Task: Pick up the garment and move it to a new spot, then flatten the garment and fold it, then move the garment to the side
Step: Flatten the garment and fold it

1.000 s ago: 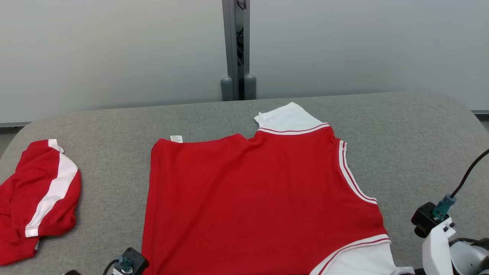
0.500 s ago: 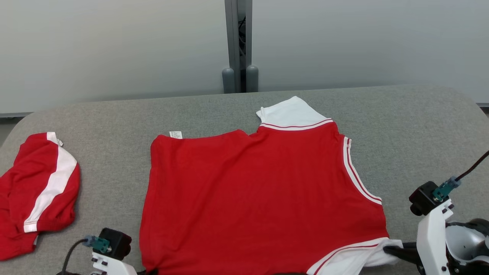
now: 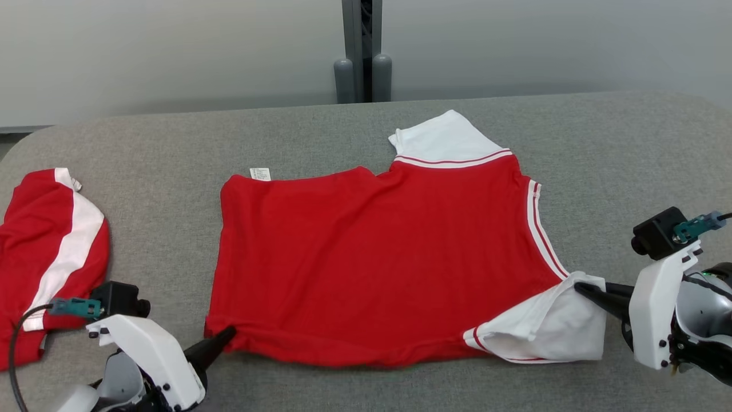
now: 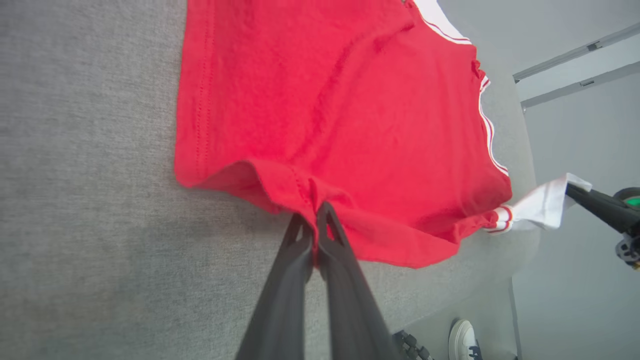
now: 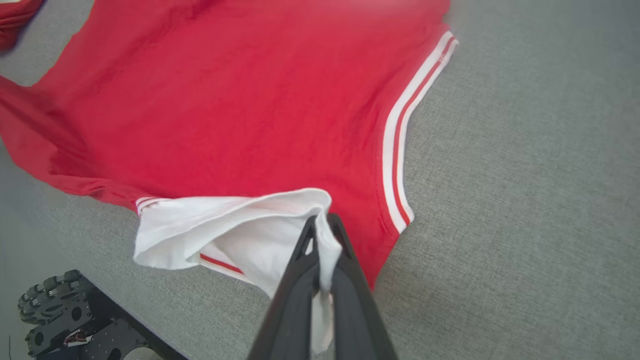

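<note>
A red garment [image 3: 377, 257] with white sleeves and striped trim lies spread on the grey table [image 3: 629, 149]. My left gripper [image 3: 226, 335] is shut on its near left hem corner, and the pinched red hem [image 4: 300, 187] is lifted a little. My right gripper [image 3: 580, 288] is shut on the near white sleeve [image 3: 543, 329], whose cloth [image 5: 260, 235] bunches and folds over between the fingers. The far white sleeve [image 3: 440, 140] rests flat, and a small white label [image 3: 260, 173] sticks out at the far left corner.
A second red and white garment [image 3: 48, 252] lies crumpled at the table's left edge. A grey post [image 3: 363, 51] stands behind the table against the pale wall. My wheeled base [image 5: 55, 315] and a person's shoe [image 4: 462, 340] show below the table's near edge.
Both grippers have come up into the head view holding the near edge of the garment, drawing it away from the table's front. The near white sleeve has folded over. The camera has tilted.
</note>
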Tool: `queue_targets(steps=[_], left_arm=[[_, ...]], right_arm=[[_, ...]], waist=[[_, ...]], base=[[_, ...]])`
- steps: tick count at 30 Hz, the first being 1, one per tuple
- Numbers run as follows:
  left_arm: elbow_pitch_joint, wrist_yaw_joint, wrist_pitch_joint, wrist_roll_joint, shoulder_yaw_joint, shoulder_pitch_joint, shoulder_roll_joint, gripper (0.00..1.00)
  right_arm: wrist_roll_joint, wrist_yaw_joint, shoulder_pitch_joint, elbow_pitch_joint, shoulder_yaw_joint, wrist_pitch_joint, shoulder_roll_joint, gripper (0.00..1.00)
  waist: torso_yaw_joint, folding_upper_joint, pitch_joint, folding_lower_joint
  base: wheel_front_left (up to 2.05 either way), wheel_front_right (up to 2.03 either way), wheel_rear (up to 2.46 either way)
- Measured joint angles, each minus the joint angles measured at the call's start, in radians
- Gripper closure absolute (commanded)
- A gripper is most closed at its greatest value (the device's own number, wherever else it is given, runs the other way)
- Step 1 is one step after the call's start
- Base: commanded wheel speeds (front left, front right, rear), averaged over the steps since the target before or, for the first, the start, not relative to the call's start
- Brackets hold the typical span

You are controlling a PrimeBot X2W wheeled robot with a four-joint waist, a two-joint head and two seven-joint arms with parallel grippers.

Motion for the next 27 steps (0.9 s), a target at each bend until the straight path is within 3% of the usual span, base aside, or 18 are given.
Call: queue_targets(steps=[8,27], left_arm=[[0.065,0.014,-0.023,-0.108,0.086,-0.016,-0.068,1.00],[0.215,-0.041,-0.023,0.018,0.024,-0.199,-0.126,1.00]], right_arm=[[-0.076,0.000,-0.038,0.044,-0.018,-0.073,0.013,1.00],[-0.232,0.000,-0.205,0.135,0.067,-0.367,0.046,1.00]], waist=[[0.013,0.0000,0.039,0.0000],[0.027,0.0000,0.154,0.0000]], base=[[0.00,0.00,0.00],[0.00,0.00,0.00]])
